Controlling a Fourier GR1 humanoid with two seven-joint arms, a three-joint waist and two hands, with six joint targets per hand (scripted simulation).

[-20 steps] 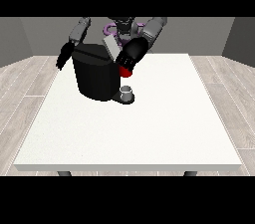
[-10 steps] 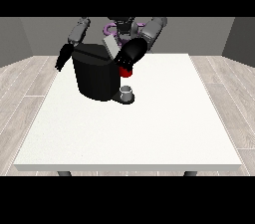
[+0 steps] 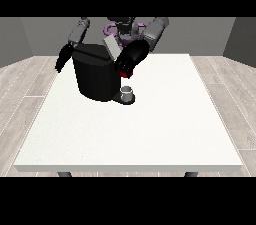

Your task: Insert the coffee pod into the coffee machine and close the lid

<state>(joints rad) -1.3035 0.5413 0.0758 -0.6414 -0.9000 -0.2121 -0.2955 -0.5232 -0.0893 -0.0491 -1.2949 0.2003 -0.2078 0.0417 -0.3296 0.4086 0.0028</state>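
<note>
While the hand at the view's right (image 3: 129, 59) hovers at the coffee machine (image 3: 97, 76), beside its raised lid (image 3: 112, 47), finger state cannot be told. Coffee pod: partly visible. Hand at the view's left (image 3: 62, 60): undetermined. Risk: lid closing askew on an unseated pod.

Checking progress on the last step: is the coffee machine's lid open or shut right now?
Open. The grey lid flap stands tilted up above the black coffee machine, with the hand at the view's right beside it.

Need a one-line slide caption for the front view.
Hand at view's right over the black machine, red thing at the machine; other hand beside it.
</note>
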